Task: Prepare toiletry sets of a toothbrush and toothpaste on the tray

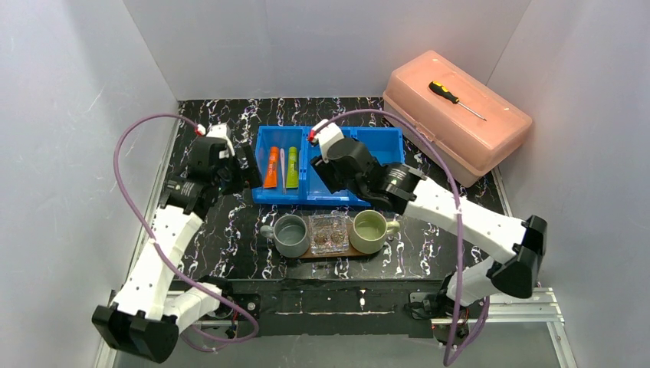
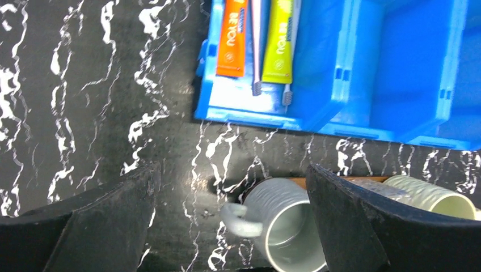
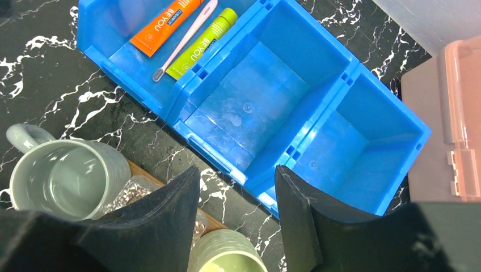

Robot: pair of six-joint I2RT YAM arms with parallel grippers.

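Note:
An orange tube [image 1: 272,167], a whitish toothbrush [image 1: 282,164] and a green tube [image 1: 292,167] lie in the left compartment of the blue bin [image 1: 383,142]. The left wrist view shows the orange tube [image 2: 232,37], the green tube [image 2: 279,39] and two toothbrushes [image 2: 256,51] [image 2: 289,62]. A grey mug [image 1: 291,235] and a pale green mug [image 1: 369,231] stand on the brown tray [image 1: 331,253]. My left gripper [image 2: 231,173] is open left of the bin, holding nothing. My right gripper [image 3: 237,173] is open over the bin's front edge, also holding nothing.
A small clear plastic holder [image 1: 328,233] sits between the mugs on the tray. A pink lidded box [image 1: 490,134] with a screwdriver [image 1: 456,100] on it stands at the back right. The bin's middle [image 3: 249,96] and right [image 3: 368,136] compartments hold nothing.

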